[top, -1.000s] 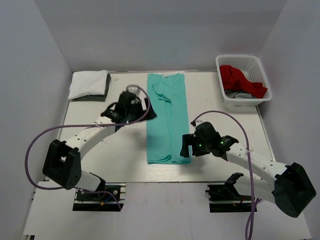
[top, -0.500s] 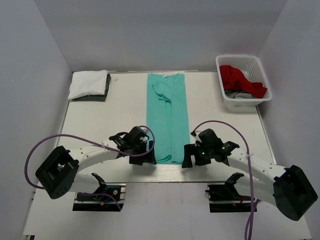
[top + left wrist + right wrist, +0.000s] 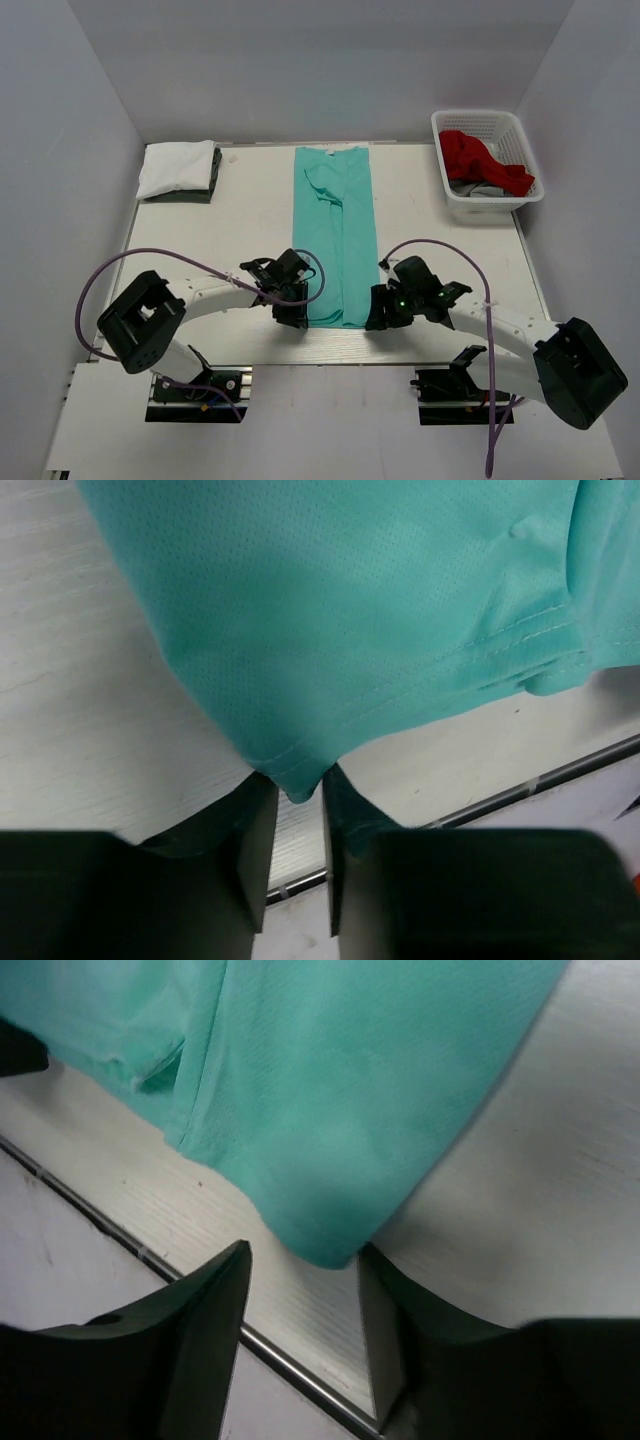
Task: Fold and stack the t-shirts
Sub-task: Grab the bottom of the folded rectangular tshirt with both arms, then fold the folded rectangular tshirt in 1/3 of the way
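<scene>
Pale wood-grain table [image 3: 230, 230] in a white-walled booth, top view plus both wrist cams.

Teal-green t-shirt [image 3: 337, 235]: lies at table centre as a long narrow strip, collar end at the far edge, hem end near the front edge. Sides are folded inward, w/ a sleeve fold showing toward the far end. Wrist views show a fine mesh knit and a double-stitched hem.

Left gripper [image 3: 297, 785]: at the strip's near-left hem corner. Fingers are a narrow gap apart w/ the corner tip dipping between them; bare table shows in the gap, so not clamped.

Right gripper [image 3: 303, 1260]: at the near-right corner. Fingers are wide apart, straddling the rounded fold, nothing pinched.

Handling (est.): cloth is light, limp and several layers thick at the corners, so it should sag and may shed its lower layers. Best hold is both hem corners at once, taking all layers.

Other items:
- white t-shirt [image 3: 178, 167], folded, far-left, atop a dark grey one [image 3: 215, 178];
- red t-shirt [image 3: 480, 158], crumpled in the basket [image 3: 487, 117] at far-right.
</scene>
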`<state>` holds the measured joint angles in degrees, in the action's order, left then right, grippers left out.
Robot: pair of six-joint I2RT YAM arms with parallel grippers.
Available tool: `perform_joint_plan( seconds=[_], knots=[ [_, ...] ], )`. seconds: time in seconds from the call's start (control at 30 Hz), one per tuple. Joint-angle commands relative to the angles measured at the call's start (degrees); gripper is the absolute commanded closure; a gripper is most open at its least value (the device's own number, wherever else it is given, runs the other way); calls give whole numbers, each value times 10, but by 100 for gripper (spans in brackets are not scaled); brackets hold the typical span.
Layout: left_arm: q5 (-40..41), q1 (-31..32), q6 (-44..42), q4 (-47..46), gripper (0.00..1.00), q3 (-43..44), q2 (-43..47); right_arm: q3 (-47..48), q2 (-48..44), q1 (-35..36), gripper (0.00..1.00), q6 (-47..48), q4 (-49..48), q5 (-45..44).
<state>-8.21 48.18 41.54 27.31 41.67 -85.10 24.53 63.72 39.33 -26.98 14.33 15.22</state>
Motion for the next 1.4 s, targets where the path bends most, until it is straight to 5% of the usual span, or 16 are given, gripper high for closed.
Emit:
perform_joint_plan(
  seconds=[0.0,0.13,0.17,0.23,0.47,0.67,0.93,1.37],
  knots=[
    [68,2,-24,23,67,-10,-29,-8,26,0,49,-16,-25,-20],
    [81,2,-24,23,95,2,-36,-12,35,0,75,-29,-54,-56],
    [86,2,-24,31,100,3,-36,-9,39,0,90,-26,-49,-58],
    [93,2,-24,39,100,17,-36,7,35,0,100,-12,-46,-60],
    [100,-5,-16,54,100,76,-6,55,10,0,100,-9,-39,-100],
    [193,-11,6,102,100,181,-35,132,52,-2,100,-39,-45,-167],
    [273,-69,18,184,100,370,-141,281,143,-26,100,-44,-16,-237],
    [229,-149,-94,166,100,595,-311,518,337,-94,100,-14,47,-252]
  ],
)
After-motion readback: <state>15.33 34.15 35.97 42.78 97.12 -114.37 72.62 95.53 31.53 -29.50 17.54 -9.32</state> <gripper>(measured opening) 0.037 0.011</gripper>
